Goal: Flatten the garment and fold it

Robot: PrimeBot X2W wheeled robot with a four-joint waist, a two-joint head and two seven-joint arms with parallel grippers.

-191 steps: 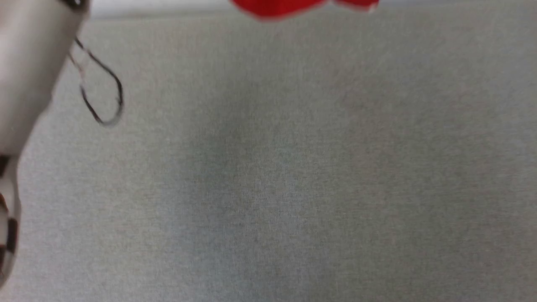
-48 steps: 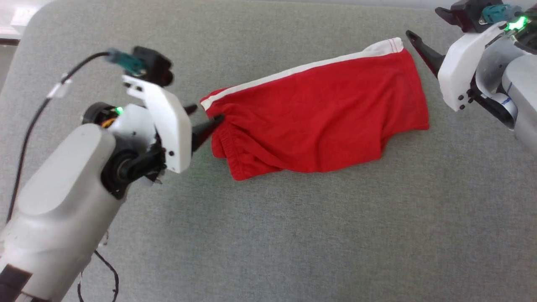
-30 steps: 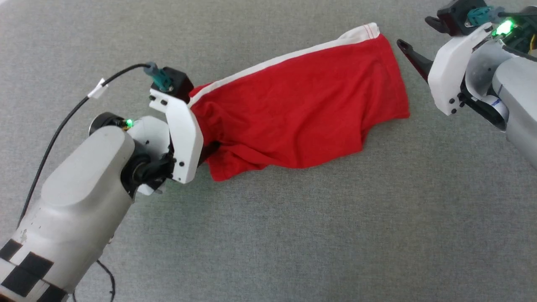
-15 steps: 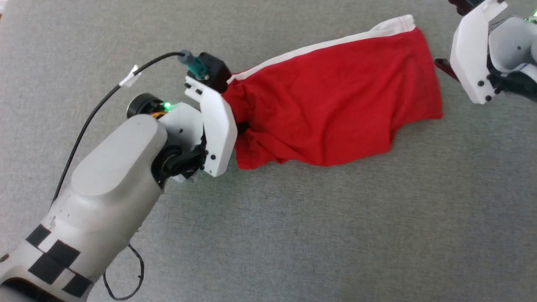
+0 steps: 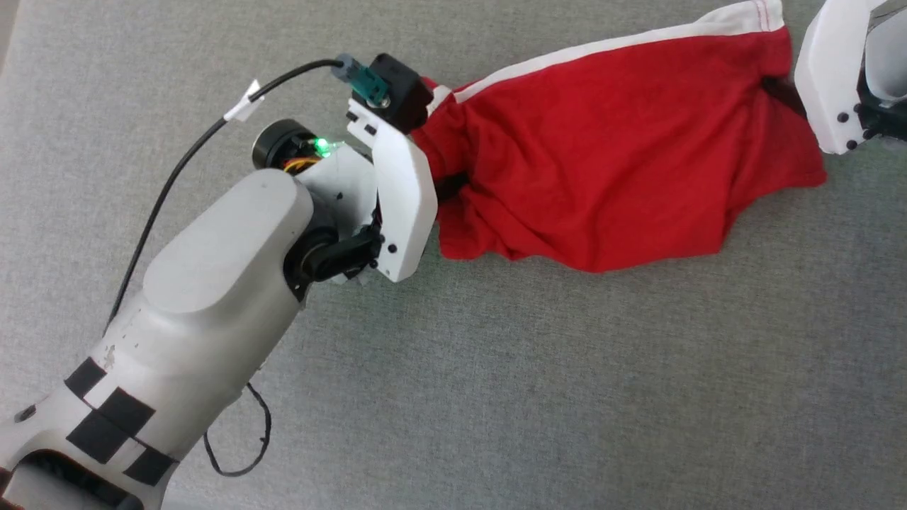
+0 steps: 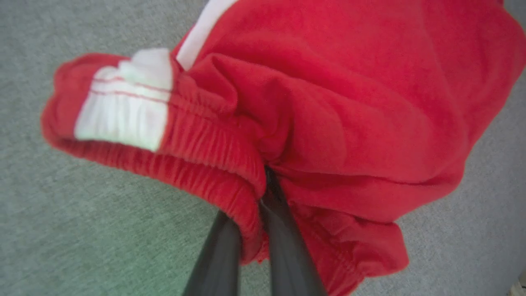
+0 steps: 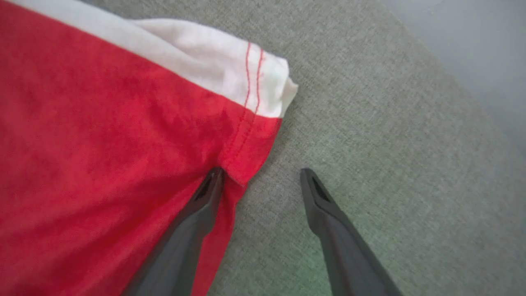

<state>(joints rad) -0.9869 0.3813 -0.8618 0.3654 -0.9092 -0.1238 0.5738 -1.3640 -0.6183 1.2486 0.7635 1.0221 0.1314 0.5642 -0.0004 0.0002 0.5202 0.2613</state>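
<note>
The red garment lies crumpled on the grey cloth surface, its white side stripe along the far edge. My left gripper is at its left end, mostly hidden behind the white wrist bracket. In the left wrist view that left gripper is shut on the gathered waistband, which bunches over both fingers. My right gripper is open at the leg hem: one finger touches the red cloth, the other rests on bare surface. The right gripper sits at the garment's right end.
The grey cloth surface spreads wide in front of the garment. A black cable arcs from my left wrist camera, with a loose loop near my forearm. The surface's edge runs close beyond the right gripper.
The head camera has shifted. My left gripper went from beside the waistband to shut on it. My right gripper came in from clear of the garment to the leg hem.
</note>
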